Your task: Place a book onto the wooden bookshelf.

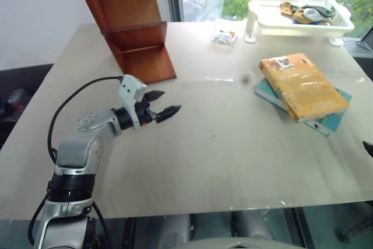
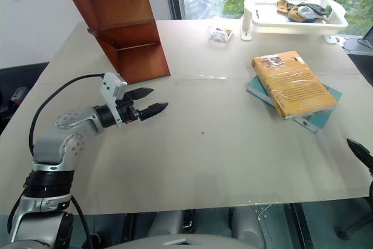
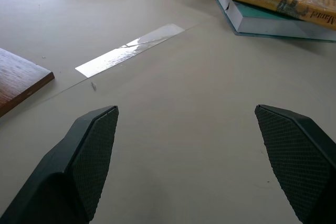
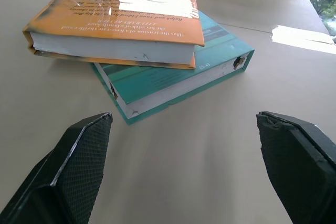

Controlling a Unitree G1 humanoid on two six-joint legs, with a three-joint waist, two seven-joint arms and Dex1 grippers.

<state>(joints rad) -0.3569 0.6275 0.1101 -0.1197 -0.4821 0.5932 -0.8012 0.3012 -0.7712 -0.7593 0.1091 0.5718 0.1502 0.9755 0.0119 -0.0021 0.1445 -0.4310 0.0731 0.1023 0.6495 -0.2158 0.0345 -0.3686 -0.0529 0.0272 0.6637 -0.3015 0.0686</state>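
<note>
Head views: the orange book (image 1: 303, 86) is lying flat on a teal book (image 1: 331, 118), well right of the wooden bookshelf (image 1: 131, 21) standing at the table (image 1: 204, 161) far-left. Left gripper (image 1: 163, 103) is hovering, fingers apart.

Left wrist view: fingers are spreading wide over bare tabletop.

Right wrist view: right gripper (image 4: 184, 166) is gaping, facing both books.

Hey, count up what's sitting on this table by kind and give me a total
Books: 2, the orange book lying on a teal book
Wooden bookshelf: 1
White basket tray: 1
Small clear packet: 1
Total: 5
</note>
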